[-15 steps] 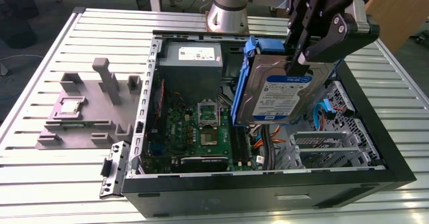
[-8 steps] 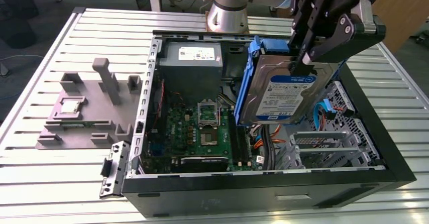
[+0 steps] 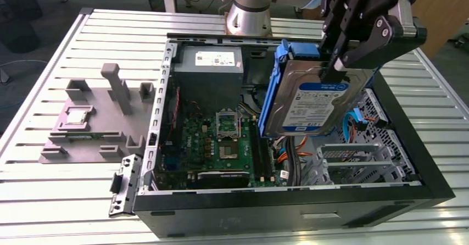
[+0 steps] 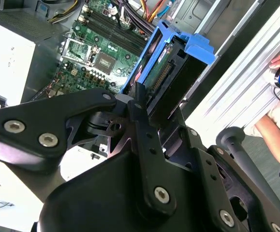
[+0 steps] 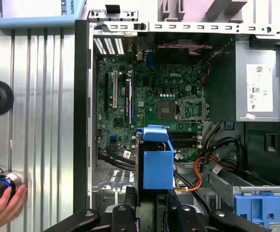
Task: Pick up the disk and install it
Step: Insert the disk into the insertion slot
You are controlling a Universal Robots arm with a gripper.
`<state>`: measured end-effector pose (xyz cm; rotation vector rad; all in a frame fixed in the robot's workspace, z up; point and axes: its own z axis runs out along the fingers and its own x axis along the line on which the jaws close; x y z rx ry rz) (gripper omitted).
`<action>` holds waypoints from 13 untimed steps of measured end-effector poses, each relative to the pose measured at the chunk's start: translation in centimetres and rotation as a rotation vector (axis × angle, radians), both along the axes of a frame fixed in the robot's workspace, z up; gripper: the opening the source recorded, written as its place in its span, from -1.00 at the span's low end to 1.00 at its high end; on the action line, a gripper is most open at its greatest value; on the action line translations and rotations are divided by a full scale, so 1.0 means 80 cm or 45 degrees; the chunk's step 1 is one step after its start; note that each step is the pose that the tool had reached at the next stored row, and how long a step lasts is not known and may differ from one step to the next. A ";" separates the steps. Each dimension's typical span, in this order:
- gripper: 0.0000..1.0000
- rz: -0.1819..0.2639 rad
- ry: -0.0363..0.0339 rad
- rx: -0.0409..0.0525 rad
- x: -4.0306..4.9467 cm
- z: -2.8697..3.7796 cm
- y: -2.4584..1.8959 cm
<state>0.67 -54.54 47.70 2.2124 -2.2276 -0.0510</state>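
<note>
The disk (image 3: 308, 102) is a silver hard drive with a blue-and-white label in a bright blue bracket. It hangs on edge, tilted, above the right half of the open computer case (image 3: 293, 204). My gripper (image 3: 334, 73) is shut on its upper edge. In the first wrist view the blue bracket (image 5: 157, 162) sticks out from between my black fingers (image 5: 130, 205), over the cables beside the motherboard (image 5: 154, 96). In the second wrist view the disk (image 4: 178, 58) points down toward the case interior.
A metal drive cage (image 3: 352, 157) sits at the case's near right, below the disk. The grey power supply box (image 3: 208, 63) is at the back. A grey fixture (image 3: 88, 129) with a processor chip (image 3: 77, 117) lies on the exterior view's left. A person's hand (image 5: 2, 208) rests on the table.
</note>
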 end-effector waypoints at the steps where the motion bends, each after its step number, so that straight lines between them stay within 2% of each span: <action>1: -0.30 0.000 0.0000 0.000 0.001 0.0000 0.0000; 13: -0.30 0.000 0.0000 0.000 0.002 0.0000 0.0000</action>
